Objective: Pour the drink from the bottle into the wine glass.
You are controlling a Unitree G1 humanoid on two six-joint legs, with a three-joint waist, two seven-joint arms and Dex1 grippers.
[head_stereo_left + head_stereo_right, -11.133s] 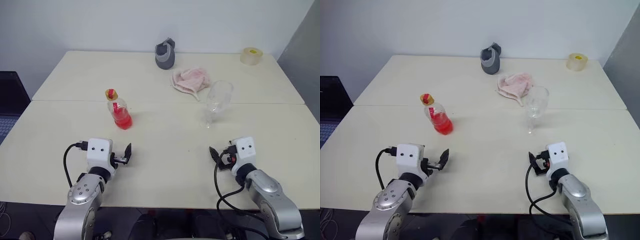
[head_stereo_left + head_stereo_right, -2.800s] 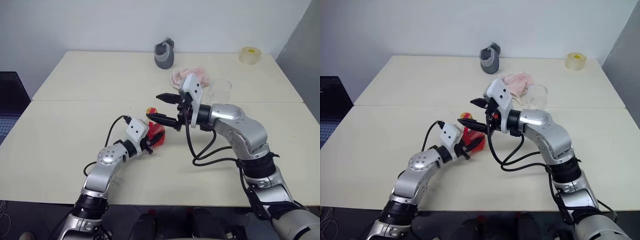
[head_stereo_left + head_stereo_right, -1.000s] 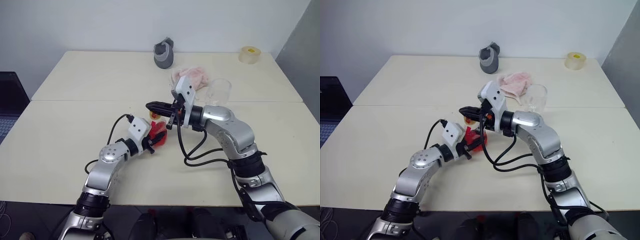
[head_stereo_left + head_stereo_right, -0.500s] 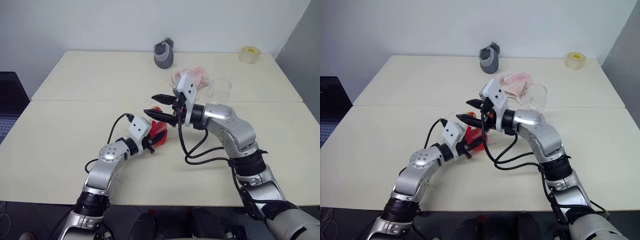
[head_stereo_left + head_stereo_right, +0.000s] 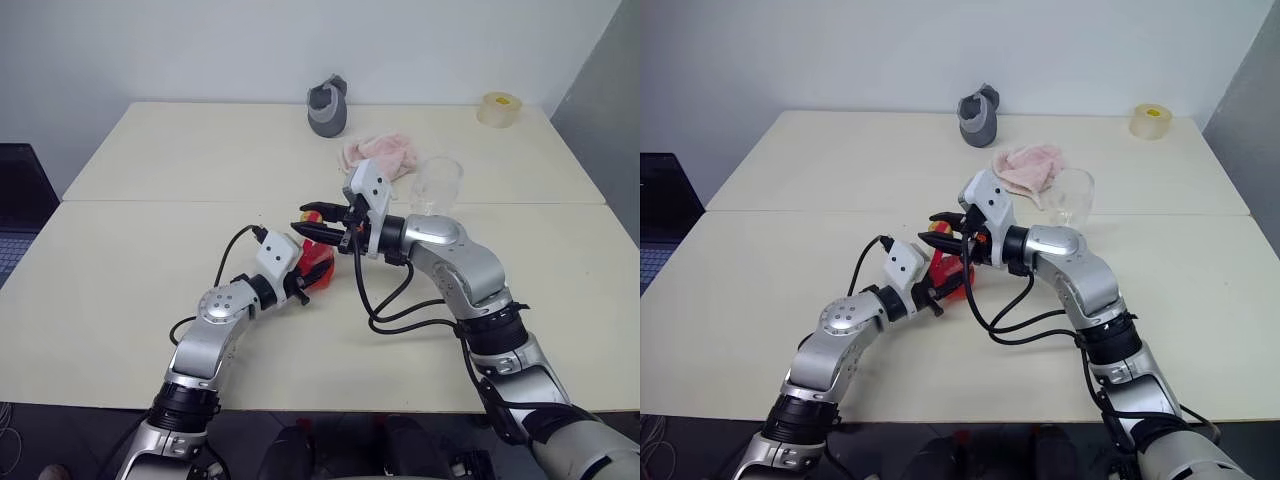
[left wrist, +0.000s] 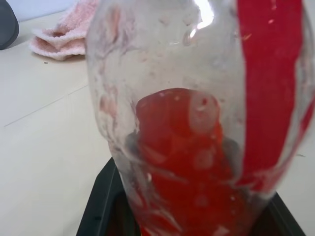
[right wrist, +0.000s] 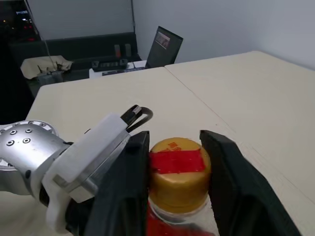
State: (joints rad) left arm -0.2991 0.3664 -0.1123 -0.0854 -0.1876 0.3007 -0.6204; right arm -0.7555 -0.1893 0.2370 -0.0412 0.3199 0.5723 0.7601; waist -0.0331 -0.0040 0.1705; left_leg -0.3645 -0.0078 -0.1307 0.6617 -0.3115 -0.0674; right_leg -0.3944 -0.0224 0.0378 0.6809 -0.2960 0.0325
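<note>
Closing in from a wider spread half a second ago, the right pincer [image 7: 173, 162] now brackets the yellow cap [image 7: 178, 169], one black finger [image 7: 133, 177] on each side and close against it; whether they press it firmly cannot be told, since slight gaps may remain. A second ago the same fingers were pressed together just above the cap, so they have opened, settled around it and begun to close. The left pincer [image 5: 303, 283] has not shifted: it stays pinching the bottle [image 5: 316, 262] low on its body, holding it upright just above or on the table [image 5: 120, 290], near the front middle. Red drink [image 6: 187, 162] fills the lower part of the bottle. The wine glass [image 5: 437, 186] stands empty behind the right forearm, well apart from the bottle, beside the pink cloth [image 5: 385, 152]. The cap is still on, so no pouring can begin; judged from this, the step in hand is unscrewing, and the task is at an early stage. The next move calls for a firm squeeze on the cap and a twist while the left pincer resists. Risk: the soft bottle may turn or slip in the left grip.
</note>
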